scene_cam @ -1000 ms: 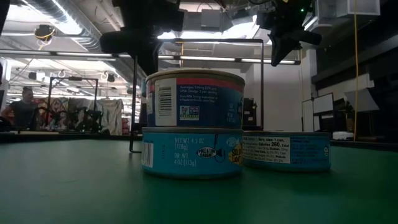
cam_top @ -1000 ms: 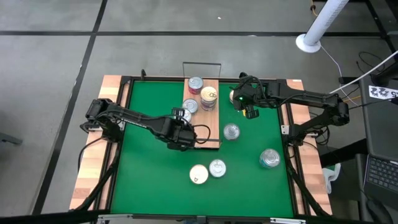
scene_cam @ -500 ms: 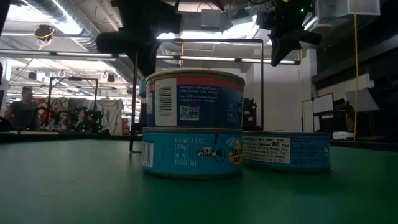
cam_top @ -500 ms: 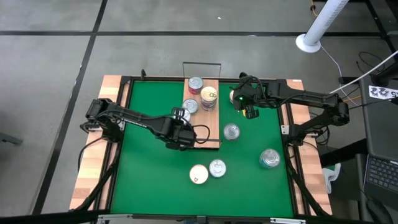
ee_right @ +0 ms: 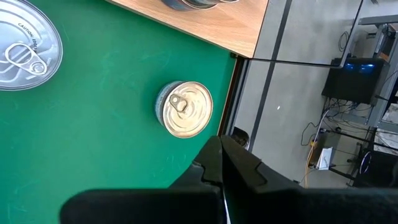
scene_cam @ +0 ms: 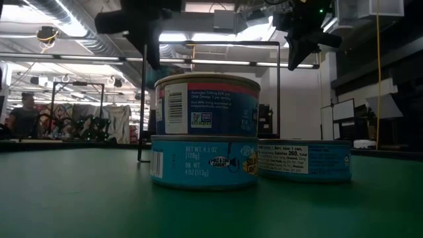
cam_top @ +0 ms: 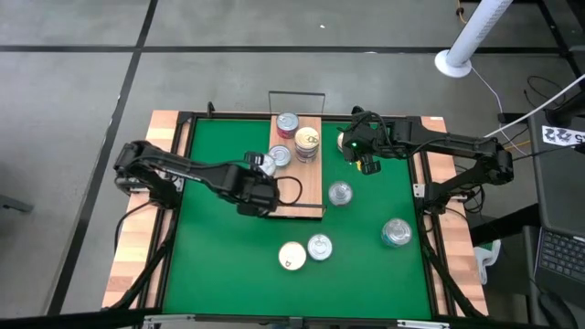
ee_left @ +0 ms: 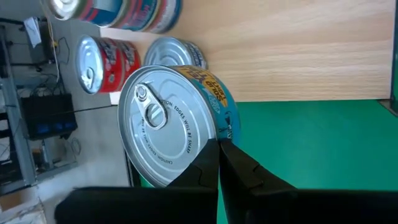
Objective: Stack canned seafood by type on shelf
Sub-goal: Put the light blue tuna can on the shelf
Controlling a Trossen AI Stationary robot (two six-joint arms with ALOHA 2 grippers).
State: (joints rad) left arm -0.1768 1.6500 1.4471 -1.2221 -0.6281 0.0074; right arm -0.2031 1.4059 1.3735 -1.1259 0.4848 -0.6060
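the left gripper (cam_top: 259,195) sits over the left edge of the shelf (cam_top: 306,187), about midway along the wooden board, with its fingers (ee_left: 214,168) pressed together and holding nothing. right in front of it in the left wrist view is a silver-topped tin (ee_left: 171,127) with a blue and yellow label, resting at the board's edge where wood meets the green mat (cam_top: 219,247). beyond it on the shelf stand a red-labelled tin (ee_left: 102,62), a plain silver tin (ee_left: 177,53), and a blurred stack of tins (ee_left: 118,12) at the far end. in the high view the shelf carries tins near its far end: a silver one (cam_top: 287,122), a stacked cream-gold one (cam_top: 307,140) and another silver one (cam_top: 279,156). the right gripper (cam_top: 366,164) hangs above the mat just right of the shelf's far end, its fingers (ee_right: 217,158) also shut together and empty. five tins lie loose on the mat: a gold-topped tin under the right gripper, a silver tin (cam_top: 340,194) just right of the shelf, a larger silver tin (cam_top: 397,233) toward the right edge, and a cream tin (cam_top: 292,257) touching a silver tin (cam_top: 319,247) near the front. the low view shows two blue tins stacked (scene_cam: 205,132) with a third blue tin (scene_cam: 304,160) beside them.
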